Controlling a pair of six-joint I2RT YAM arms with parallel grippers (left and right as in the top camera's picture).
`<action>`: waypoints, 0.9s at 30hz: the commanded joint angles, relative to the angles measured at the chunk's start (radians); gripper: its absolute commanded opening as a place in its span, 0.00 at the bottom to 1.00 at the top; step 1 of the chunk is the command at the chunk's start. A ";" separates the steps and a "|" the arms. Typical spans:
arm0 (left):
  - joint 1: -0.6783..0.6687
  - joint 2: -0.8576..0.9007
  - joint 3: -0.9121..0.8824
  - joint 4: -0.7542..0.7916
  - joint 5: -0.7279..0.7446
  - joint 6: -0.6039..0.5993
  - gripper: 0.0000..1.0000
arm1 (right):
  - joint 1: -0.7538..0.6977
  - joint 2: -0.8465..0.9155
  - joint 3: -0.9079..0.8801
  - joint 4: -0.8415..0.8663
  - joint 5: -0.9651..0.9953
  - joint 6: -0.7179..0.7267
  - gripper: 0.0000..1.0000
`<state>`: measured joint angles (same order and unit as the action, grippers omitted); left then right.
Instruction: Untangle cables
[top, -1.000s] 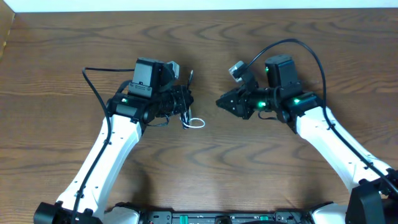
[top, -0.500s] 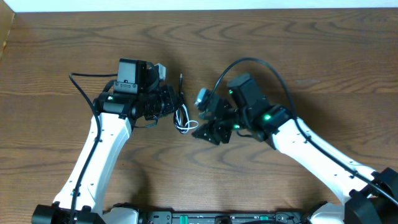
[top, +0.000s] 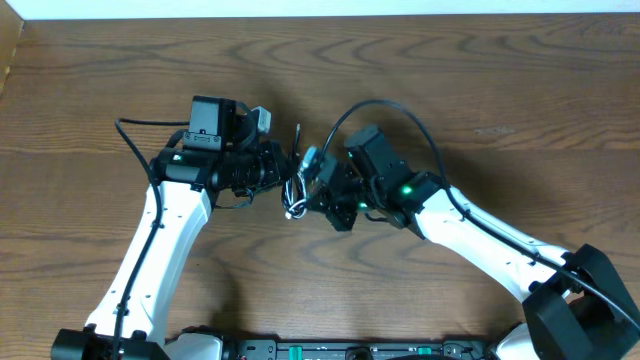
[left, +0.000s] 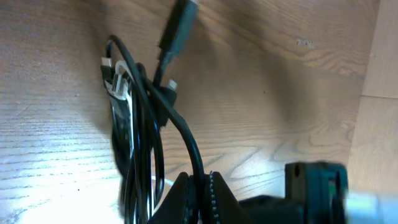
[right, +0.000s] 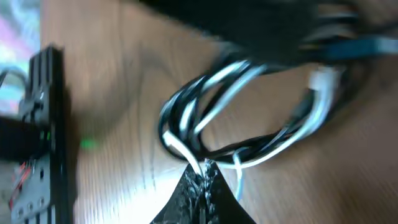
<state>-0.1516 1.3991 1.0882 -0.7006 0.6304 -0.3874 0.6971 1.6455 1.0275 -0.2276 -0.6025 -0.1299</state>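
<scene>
Near the middle of the surface (top: 450, 80), your left arm (top: 162, 248) stretches in from the near-left corner and your right arm (top: 480, 238) from the near-right, wrists facing. Each arm's jaws pinch the cables (top: 295, 190) bunched between them.

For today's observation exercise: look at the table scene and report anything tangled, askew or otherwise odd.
The black and white cables are looped together in a messy coil, plug ends sticking out, gripped by both the left pincer and the right pincer. Nothing else stands out.
</scene>
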 joint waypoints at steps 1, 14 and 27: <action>0.021 0.006 0.012 -0.010 0.023 0.020 0.07 | -0.075 -0.019 0.012 0.008 0.119 0.254 0.01; 0.057 0.006 0.012 -0.027 0.024 0.020 0.07 | -0.229 -0.016 0.012 -0.159 0.419 0.623 0.01; 0.057 0.006 0.012 0.036 0.175 0.016 0.08 | -0.216 -0.016 0.012 0.063 -0.044 0.414 0.06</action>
<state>-0.0998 1.4006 1.0878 -0.6918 0.6975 -0.3851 0.4675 1.6436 1.0283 -0.1909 -0.4892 0.3130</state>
